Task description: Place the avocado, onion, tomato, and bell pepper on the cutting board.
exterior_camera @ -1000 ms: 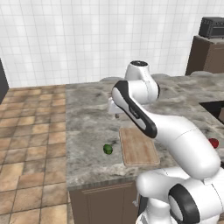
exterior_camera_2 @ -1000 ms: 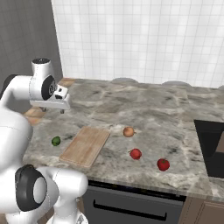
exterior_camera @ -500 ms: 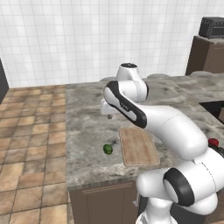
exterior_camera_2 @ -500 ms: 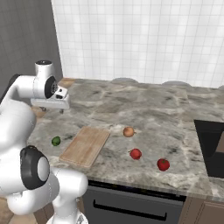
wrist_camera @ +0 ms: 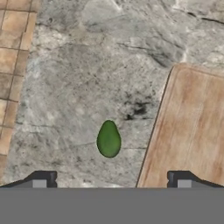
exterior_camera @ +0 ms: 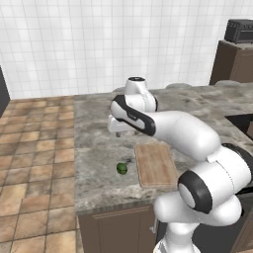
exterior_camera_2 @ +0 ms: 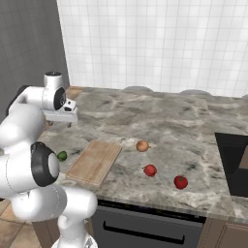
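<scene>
Gripper (wrist_camera: 109, 180) fingers wide apart, empty, above avocado (wrist_camera: 108, 139) lying on counter (wrist_camera: 87, 78) just beside cutting board (wrist_camera: 192, 127); onion (exterior_camera_2: 142, 146), tomato (exterior_camera_2: 150, 170), pepper (exterior_camera_2: 180, 182) off board

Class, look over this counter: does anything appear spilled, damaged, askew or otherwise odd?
Nothing stands out. The avocado, onion, tomato and bell pepper lie intact on the counter beside the cutting board.
</scene>
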Robot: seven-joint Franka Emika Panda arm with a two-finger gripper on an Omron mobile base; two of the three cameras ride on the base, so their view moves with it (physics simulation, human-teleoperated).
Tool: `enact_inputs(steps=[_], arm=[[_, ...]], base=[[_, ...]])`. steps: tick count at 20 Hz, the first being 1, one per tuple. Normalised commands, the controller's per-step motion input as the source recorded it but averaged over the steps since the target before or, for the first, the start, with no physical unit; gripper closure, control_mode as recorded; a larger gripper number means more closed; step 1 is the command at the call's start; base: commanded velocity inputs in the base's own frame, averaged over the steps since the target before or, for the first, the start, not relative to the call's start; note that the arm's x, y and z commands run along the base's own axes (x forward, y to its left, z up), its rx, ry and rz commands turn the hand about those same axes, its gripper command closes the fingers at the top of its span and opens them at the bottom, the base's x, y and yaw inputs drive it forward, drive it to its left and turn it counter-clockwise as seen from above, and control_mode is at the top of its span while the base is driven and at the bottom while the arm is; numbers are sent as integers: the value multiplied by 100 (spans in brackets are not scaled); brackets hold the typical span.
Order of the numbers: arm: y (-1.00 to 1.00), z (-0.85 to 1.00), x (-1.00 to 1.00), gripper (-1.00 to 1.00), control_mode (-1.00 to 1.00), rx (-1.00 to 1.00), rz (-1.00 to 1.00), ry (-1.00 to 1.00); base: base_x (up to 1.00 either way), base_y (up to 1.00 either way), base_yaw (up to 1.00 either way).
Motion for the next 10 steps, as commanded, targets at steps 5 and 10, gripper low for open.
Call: enact_inputs(steps=[5,10], arm=[[1,-4,1,-100,-100,0,2,1],[2,-18,0,-100,-100,0,5,10]], base=[[0,0,0],[0,0,0]])
